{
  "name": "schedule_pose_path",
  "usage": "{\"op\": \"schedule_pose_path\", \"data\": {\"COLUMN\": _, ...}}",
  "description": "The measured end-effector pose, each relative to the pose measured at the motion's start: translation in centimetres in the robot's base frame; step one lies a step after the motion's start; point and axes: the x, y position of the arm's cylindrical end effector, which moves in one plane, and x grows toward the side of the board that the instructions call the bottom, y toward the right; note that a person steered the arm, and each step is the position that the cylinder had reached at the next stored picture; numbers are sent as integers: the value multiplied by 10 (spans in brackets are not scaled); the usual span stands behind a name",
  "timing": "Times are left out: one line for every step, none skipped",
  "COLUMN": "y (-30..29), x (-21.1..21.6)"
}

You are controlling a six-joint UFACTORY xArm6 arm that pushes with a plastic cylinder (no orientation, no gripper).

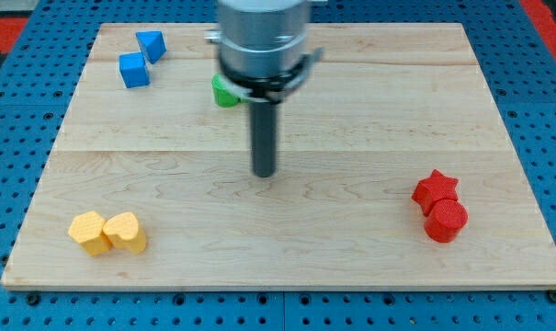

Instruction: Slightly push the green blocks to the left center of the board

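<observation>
A green block (224, 92) shows at the view's upper middle, partly hidden behind the arm's grey body; its shape cannot be made out, and I cannot tell whether more than one green block is there. My tip (264, 172) moves low over the board near its middle, below and slightly right of the green block, apart from it.
Two blue blocks (141, 58) sit at the upper left. A yellow hexagonal block (89, 232) and a yellow heart-shaped block (126, 231) touch at the lower left. A red star (435, 189) and a red round block (445, 221) sit at the lower right. The wooden board (351, 267) lies on a blue pegboard.
</observation>
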Motion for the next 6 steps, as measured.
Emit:
{"op": "schedule_pose_path", "data": {"y": -87, "x": -6}}
{"op": "schedule_pose_path", "data": {"y": -37, "x": -52}}
{"op": "schedule_pose_path", "data": {"y": 76, "x": -84}}
{"op": "schedule_pose_path", "data": {"y": 79, "x": -141}}
{"op": "schedule_pose_path", "data": {"y": -14, "x": -154}}
{"op": "schedule_pose_path", "data": {"y": -53, "x": -158}}
